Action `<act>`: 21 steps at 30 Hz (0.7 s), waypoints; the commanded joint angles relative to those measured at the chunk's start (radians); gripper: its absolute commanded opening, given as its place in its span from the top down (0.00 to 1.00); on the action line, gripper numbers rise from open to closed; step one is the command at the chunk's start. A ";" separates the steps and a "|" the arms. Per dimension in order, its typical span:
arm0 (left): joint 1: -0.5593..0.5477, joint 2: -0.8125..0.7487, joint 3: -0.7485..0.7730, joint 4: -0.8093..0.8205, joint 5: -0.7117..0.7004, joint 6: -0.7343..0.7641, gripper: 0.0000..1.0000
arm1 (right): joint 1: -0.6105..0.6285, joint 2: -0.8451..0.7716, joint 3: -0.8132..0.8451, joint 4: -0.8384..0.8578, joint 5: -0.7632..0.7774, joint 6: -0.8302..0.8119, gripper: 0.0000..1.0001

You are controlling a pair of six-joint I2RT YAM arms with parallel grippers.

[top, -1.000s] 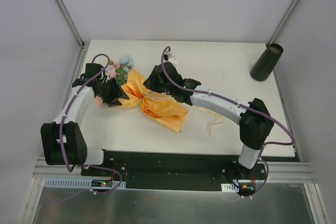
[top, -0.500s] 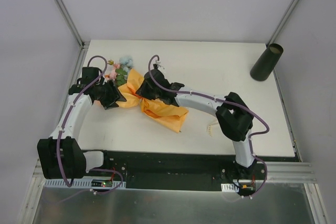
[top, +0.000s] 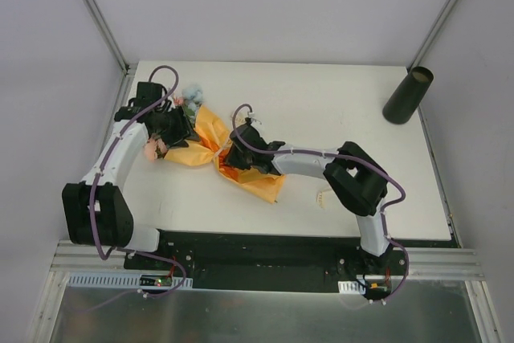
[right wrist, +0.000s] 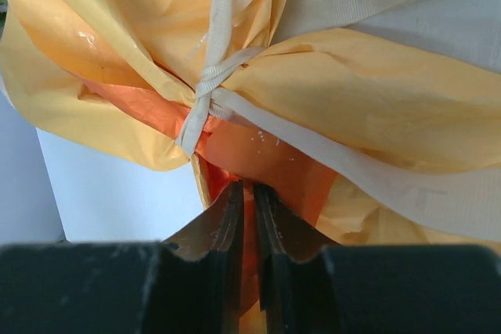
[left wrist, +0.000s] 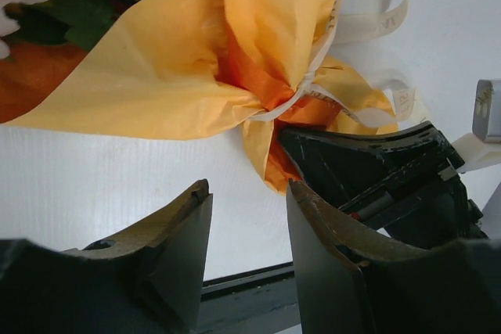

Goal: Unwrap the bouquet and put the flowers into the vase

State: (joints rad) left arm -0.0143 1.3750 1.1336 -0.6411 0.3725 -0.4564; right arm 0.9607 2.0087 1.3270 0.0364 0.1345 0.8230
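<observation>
- Found bouquet (top: pixel 205 138) lying flat on table (top: pixel 337 118), at about 9 o'clock from the table's middle in the top view.
- Measured long axis from 10 o'clock to 4 o'clock. Flowers (top: pixel 191 95) at the 10 o'clock end, loose tail of orange paper (right wrist: pixel 376 76) at the 4 o'clock end.
- Noted cinched waist roughly midway along that axis, bound by cream ribbon (right wrist: pixel 205 91).
- Located vase (top: pixel 408 94) at the table's 2 o'clock corner, mouth up, well apart from the bouquet and both arms. Seen in the top view only.
- Checked left gripper (left wrist: pixel 248 189): fingers parted, only bare table between them, nothing held. Positioned by the bloom end in the top view.
- Checked right gripper (right wrist: pixel 248 189): fingers nearly together, nipping a fold of orange paper just below the ribbon knot.
- Confirmed that nip in the right wrist view alone. From above, hidden under the gripper body.
- Picked up in the left wrist view: ribbon tails looping off at 1 o'clock, a pale bloom and green leaves at 11 o'clock, and the right gripper's black body just beside the waist at 4 o'clock.
- Unable to tell stem ends from any view, all covered by paper.
</observation>
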 commanded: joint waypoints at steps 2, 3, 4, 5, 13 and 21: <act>-0.114 0.094 0.109 -0.019 -0.075 0.064 0.56 | -0.005 -0.068 -0.044 0.048 0.020 0.001 0.83; -0.143 0.114 0.123 -0.019 -0.092 0.074 0.56 | -0.007 -0.076 -0.055 0.057 0.020 0.004 0.83; -0.166 0.137 0.141 -0.022 -0.102 0.084 0.56 | -0.010 -0.080 -0.066 0.065 0.022 0.011 0.83; -0.180 0.156 0.153 -0.020 -0.099 0.093 0.57 | -0.011 -0.087 -0.077 0.074 0.022 0.013 0.84; -0.228 0.317 0.215 -0.022 -0.066 0.146 0.60 | -0.025 -0.096 -0.112 0.132 -0.021 0.027 0.84; -0.259 0.386 0.229 -0.026 -0.149 0.191 0.62 | -0.036 -0.100 -0.126 0.161 -0.039 0.036 0.85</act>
State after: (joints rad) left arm -0.2565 1.7485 1.3228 -0.6418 0.2710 -0.3206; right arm 0.9344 1.9625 1.2121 0.1631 0.0937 0.8448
